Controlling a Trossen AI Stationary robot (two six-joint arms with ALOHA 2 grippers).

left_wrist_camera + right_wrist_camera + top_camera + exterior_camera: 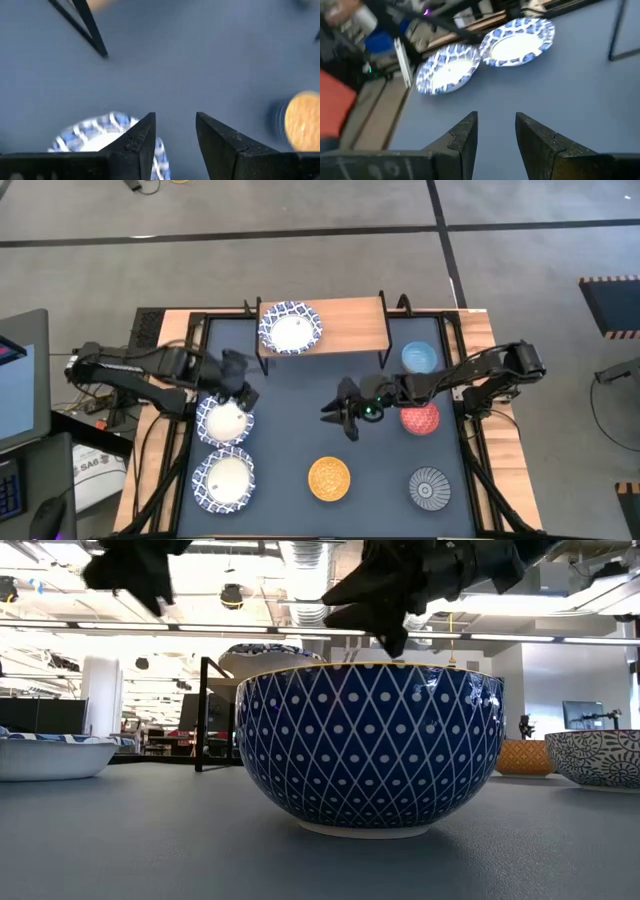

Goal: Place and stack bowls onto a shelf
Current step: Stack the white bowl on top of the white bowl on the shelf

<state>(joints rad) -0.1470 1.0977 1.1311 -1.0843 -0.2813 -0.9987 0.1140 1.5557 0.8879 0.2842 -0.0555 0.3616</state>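
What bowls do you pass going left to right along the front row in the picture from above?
Blue-and-white patterned bowl → yellow bowl → grey-blue striped bowl.

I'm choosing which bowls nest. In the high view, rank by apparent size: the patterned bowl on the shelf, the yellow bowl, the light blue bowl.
1. Patterned bowl on the shelf, clearly widest.
2. Yellow bowl.
3. Light blue bowl, in full view just above the right arm, and smaller than the yellow.

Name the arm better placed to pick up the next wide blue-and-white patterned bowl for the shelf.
Left. Its open pincer hangs right over the upper wide blue-and-white patterned bowl on the table's left; the right arm's open pincer sits mid-table, farther away.
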